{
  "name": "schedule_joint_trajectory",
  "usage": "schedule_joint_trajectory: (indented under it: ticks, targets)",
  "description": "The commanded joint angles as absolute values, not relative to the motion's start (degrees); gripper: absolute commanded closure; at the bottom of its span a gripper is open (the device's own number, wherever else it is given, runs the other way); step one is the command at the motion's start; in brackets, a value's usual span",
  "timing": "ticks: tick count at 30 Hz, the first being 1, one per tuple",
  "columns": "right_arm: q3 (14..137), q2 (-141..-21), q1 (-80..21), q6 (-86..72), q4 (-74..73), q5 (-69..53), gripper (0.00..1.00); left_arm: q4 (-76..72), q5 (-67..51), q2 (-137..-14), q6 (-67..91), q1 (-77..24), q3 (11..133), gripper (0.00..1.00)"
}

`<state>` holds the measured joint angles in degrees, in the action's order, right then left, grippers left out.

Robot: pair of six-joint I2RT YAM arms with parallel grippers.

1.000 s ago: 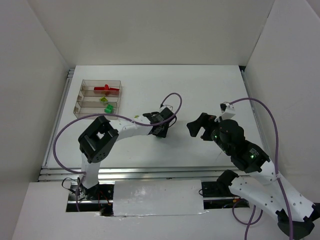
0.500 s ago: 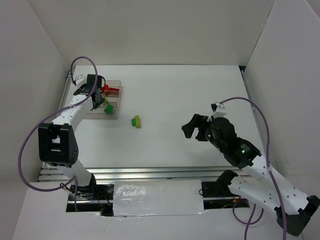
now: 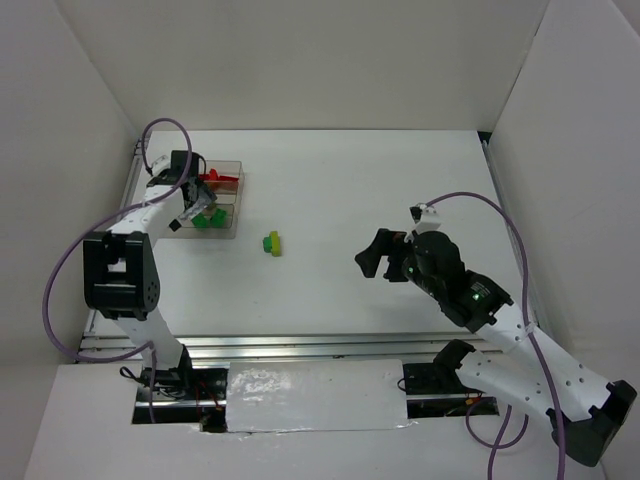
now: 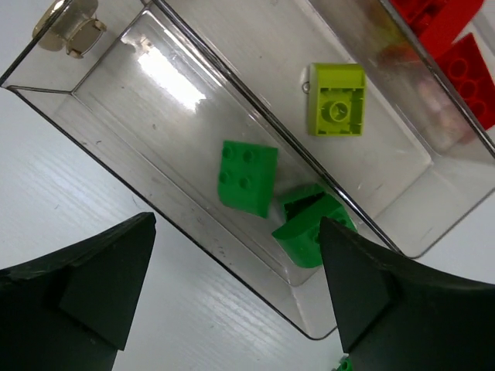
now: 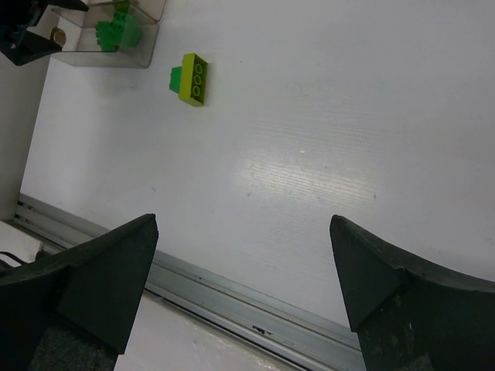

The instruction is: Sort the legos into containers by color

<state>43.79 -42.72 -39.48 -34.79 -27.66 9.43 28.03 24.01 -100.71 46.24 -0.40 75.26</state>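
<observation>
The clear three-compartment containers (image 3: 228,196) sit at the far left of the table. In the left wrist view the near compartment (image 4: 131,100) holds two dark green legos (image 4: 247,178) (image 4: 309,232). The middle one holds a yellow-green lego (image 4: 336,99), and the far one holds red legos (image 4: 452,35). My left gripper (image 3: 194,206) (image 4: 236,224) hangs open just above the near compartment's end, holding nothing. A yellow-green and green joined pair (image 3: 272,243) (image 5: 189,79) lies on the table right of the tray. My right gripper (image 3: 383,256) (image 5: 244,224) is open and empty, off to the right of that pair.
White walls close in the table on the left, back and right. A metal rail (image 5: 232,309) runs along the table's near edge. A small metal stud (image 4: 69,27) sits outside the tray's corner. Purple cables loop over both arms.
My left arm swung from the table's middle to the tray and its jaws opened; a second dark green brick now lies in the near compartment. The right arm edged slightly left.
</observation>
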Motion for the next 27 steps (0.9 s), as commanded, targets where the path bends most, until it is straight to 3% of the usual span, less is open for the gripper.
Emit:
schedule_joint_trajectory:
  ticks: [1, 4, 10, 16, 19, 27]
  targets:
    - [43.07, -43.68, -39.38, -33.84, -23.82, 8.61, 0.01, 24.43, 22.32, -95.55, 43.86, -2.45, 74.71, 0.00]
    - [42.72, -44.73, -39.37, -33.93, -23.03, 8.09, 0.01, 27.33, 27.42, -93.26, 45.17, -7.29, 74.89, 0.01]
    - [42.01, -46.49, -39.38, -34.36, -20.92, 7.12, 0.01, 21.02, 19.52, -85.35, 41.41, -14.38, 64.78, 0.01]
    - [42.36, -48.08, -39.38, -34.89, -19.51, 4.75, 0.01, 19.78, 12.40, -92.88, 37.44, -25.99, 63.81, 0.03]
    - [42.01, -48.16, -39.37, -35.16, -19.77, 4.75, 0.01, 19.60, 14.76, -95.53, 38.31, -30.48, 64.25, 0.02]
    - [41.13, -47.46, -39.38, -34.98, -20.83, 5.10, 0.01, 21.18, 19.94, -102.29, 42.88, -31.82, 65.74, 0.05]
